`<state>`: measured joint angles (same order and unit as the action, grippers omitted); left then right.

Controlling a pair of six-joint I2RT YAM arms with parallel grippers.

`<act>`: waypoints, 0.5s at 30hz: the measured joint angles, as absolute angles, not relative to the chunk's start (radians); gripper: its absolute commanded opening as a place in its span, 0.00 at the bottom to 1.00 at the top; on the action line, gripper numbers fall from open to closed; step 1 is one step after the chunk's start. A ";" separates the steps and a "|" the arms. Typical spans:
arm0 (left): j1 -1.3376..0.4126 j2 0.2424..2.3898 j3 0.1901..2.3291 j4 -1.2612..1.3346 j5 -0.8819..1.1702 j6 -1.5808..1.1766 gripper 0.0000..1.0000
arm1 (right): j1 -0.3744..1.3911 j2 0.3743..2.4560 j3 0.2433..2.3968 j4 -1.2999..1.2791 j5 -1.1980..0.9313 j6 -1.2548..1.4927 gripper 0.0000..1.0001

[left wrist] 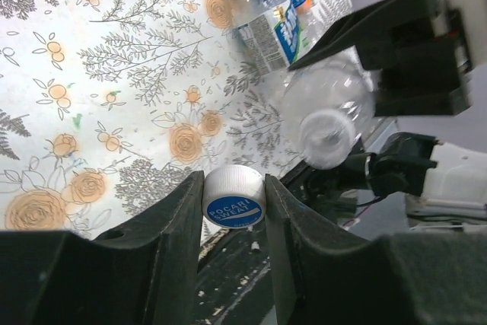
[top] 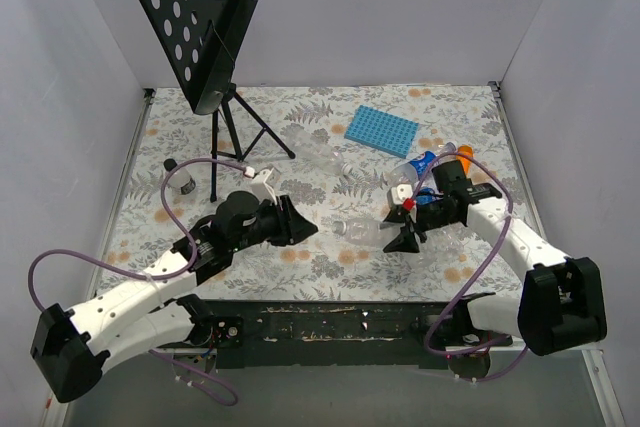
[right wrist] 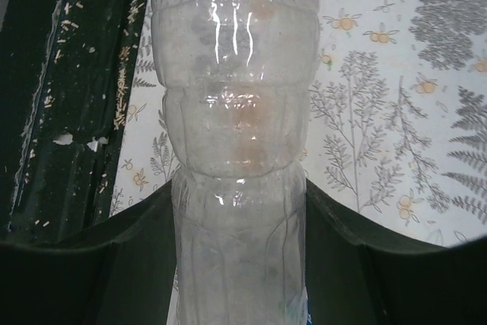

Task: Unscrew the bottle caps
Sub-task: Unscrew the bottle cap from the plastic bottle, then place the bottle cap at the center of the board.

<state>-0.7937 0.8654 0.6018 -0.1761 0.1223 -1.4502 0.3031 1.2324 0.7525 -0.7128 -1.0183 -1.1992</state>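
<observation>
The table stands between plain white walls and is covered with a floral cloth (top: 330, 265). At the back there is a black music stand (top: 200, 27), and a blue tray (top: 381, 130) lies more to the right.

One cap is already off, in my judgement. The left gripper (left wrist: 233, 182) has its fingers closed on a white cap (left wrist: 233, 202) with a blue printed top and holds it above the table, apart from any bottle. The right gripper (right wrist: 240, 211) clamps a clear bottle (right wrist: 236, 97) around its body. This bottle lies almost level, and its neck points toward the left arm.

What remains is the rest of the bottles. Two labelled bottles (top: 415, 169) lie beside the right arm, near an orange object (top: 465, 157), and a plain bottle (top: 318, 154) lies in the middle of the table. I would say these ones are not opened yet, but from above their caps are too small to be sure.

The left wrist camera shows what the top camera cannot: the print on the held cap, the bare mouth of the clamped bottle, and a white cap on one labelled bottle. The right wrist camera shows only the crinkled wall of the bottle between its fingers, not the neck. Only the top camera shows both arms and all the bottles together.
</observation>
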 measured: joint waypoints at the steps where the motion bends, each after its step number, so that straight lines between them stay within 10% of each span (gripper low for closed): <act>1: -0.794 0.879 0.602 -0.172 0.130 -1.416 0.00 | 0.278 1.232 0.760 -0.715 -1.032 -1.193 0.06; 15: -0.899 1.321 0.908 -0.141 0.060 -1.088 0.00 | -0.076 1.022 0.695 -0.279 -0.991 -0.598 0.04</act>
<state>-0.8986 1.3212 0.9085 -0.1410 0.0601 -1.0882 -0.0765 1.0222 0.6949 -0.2787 -0.9913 -0.5980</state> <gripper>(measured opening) 0.330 0.630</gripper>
